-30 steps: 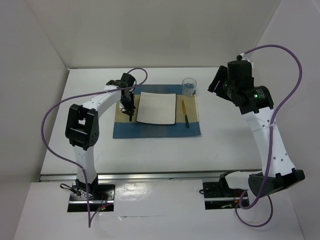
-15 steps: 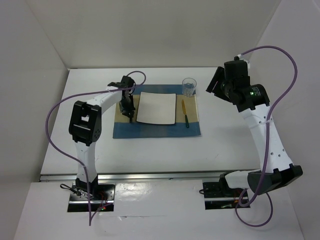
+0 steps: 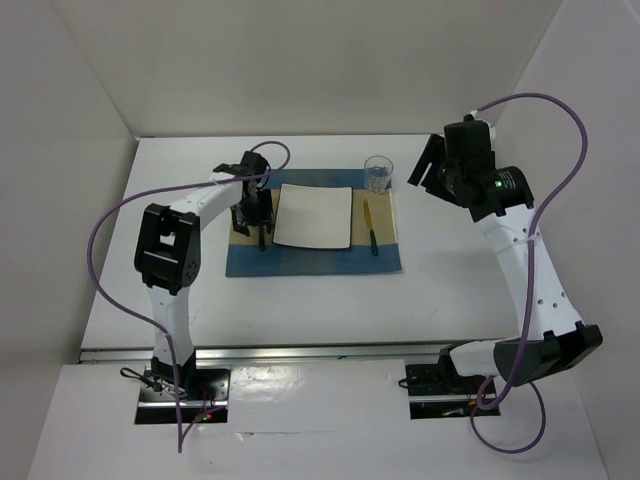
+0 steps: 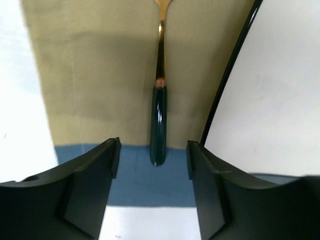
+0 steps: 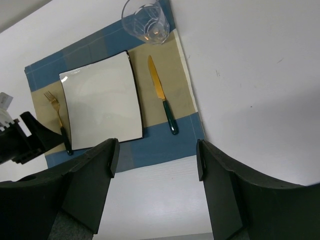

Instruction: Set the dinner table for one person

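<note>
Two end effectors stand with jaws apart and empty. The left end effector [image 4: 153, 148] straddles the dark handle of a gold fork [image 4: 158, 115] without touching it; the fork lies on the placemat [image 4: 100, 75] left of the square plate [image 4: 280, 100]. The right end effector [image 5: 156, 150] hangs over the white table [image 3: 450, 280], which carries the placemat, a knife [image 5: 162, 97] and a glass [image 5: 145, 20].

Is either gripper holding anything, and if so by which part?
Nothing is held. The left gripper stands open either side of the fork, whose handle lies free on the placemat; the right gripper is open and empty.
</note>
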Motion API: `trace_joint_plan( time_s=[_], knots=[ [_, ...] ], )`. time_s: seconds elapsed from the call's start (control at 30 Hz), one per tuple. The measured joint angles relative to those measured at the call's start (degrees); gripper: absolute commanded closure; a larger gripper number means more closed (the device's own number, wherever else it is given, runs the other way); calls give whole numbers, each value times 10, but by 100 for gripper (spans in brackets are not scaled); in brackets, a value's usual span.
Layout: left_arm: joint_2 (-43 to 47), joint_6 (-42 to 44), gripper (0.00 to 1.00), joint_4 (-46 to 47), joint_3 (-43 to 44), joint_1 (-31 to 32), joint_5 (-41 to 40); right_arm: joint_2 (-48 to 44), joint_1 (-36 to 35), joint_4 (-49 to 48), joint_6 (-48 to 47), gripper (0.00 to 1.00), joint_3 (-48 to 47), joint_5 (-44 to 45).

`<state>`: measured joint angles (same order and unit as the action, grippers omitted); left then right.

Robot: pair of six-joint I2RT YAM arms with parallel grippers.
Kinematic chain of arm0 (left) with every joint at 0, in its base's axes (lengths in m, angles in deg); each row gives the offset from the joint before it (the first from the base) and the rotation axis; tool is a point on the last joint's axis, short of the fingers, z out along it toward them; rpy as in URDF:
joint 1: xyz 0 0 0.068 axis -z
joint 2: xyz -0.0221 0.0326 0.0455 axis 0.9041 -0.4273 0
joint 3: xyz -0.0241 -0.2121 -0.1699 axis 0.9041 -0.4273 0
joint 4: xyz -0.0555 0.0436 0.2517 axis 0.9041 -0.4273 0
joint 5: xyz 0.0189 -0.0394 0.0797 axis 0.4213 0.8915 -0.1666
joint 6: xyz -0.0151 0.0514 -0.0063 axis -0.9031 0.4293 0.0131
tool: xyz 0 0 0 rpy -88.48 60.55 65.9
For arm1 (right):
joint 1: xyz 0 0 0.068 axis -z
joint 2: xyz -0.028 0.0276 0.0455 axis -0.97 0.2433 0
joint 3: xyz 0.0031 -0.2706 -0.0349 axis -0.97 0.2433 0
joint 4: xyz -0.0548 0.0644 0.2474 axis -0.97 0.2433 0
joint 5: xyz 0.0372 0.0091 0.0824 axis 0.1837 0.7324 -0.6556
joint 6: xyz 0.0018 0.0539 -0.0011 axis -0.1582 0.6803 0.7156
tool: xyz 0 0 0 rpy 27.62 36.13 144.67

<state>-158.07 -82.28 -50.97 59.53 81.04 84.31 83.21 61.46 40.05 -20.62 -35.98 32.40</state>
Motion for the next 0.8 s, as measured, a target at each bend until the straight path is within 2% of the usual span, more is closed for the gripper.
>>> trace_joint_plan(
  time_s=[0.17,0.27,0.37,0.57,0.8],
  knots=[
    [42,0,25,-31,12,0,-13,8,0,-1,0,23,5,-8],
    [83,11,25,-49,25,0,-21,16,0,-2,-1,14,6,-13],
    [144,30,25,-52,30,0,-19,33,0,-2,-5,0,6,-26],
    [241,54,24,-43,84,0,2,117,4,3,-12,0,-2,-64],
    [280,56,24,-36,97,0,30,162,5,6,-10,0,-4,-87]
  ],
)
